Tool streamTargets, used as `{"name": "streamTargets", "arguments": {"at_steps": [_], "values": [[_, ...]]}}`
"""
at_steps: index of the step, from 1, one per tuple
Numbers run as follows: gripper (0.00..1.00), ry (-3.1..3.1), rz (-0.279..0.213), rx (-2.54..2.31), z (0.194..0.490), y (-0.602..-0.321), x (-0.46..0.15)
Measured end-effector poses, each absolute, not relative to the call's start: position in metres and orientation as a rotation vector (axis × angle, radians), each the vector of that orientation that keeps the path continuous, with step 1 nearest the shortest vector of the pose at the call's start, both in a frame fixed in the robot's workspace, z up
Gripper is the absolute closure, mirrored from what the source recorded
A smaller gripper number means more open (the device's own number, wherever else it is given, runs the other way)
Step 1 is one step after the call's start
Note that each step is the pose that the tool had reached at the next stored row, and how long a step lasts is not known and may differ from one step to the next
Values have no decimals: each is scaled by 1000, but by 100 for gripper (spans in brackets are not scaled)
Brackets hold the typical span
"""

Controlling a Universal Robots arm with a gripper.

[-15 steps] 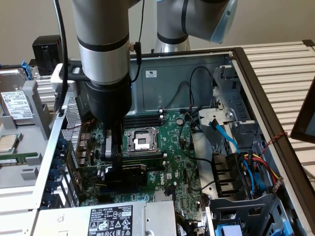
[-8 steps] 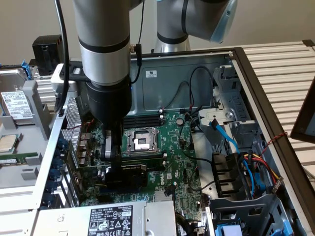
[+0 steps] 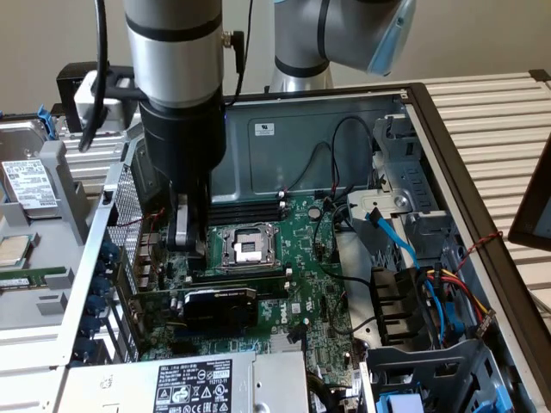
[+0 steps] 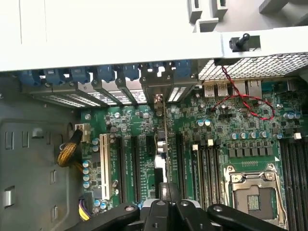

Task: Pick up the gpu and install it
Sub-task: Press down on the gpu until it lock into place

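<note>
As seen from the exterior view, the arm reaches down into the open computer case (image 3: 301, 142), and the claw (image 3: 185, 245) hangs closed just beside the CPU socket (image 3: 245, 248), on the exterior view's left of it. Nothing is visibly pinched in it from this side. The gpu (image 3: 219, 305) stands on edge on the motherboard (image 3: 323, 292), apparently in 1 of the long slots, black shroud facing the camera and its bracket end toward the case's perforated wall. It lies nearer the camera than the claw, and the 2 look apart, though depth is hard to judge.

Looking from the wrist view, the gpu (image 4: 166, 139) shows edge-on as 1 thin line running from the bracket bays under the blue clips (image 4: 101, 72) straight to the closed claw (image 4: 166, 199). Whether the fingertips touch or nip that top edge cannot be told.

By my judgement the card is light and stiff but fragile: bare solder and small parts on the green board, and a plastic shroud that could crack. The safest hold would be across the top edge of the board or the shroud's body, away from the gold contacts, keeping it upright so it does not twist in the slot.
</note>
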State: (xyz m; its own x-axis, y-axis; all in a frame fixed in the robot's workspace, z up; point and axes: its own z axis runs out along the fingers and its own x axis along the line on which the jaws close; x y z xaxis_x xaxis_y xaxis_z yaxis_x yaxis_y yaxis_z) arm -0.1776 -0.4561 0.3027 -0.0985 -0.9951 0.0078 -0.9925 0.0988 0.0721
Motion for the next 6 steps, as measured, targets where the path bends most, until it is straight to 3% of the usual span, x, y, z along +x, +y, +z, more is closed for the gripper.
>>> {"name": "streamTargets", "arguments": {"at_steps": [6], "values": [[89,-2286,-78,2070,307,-456,-178]]}}
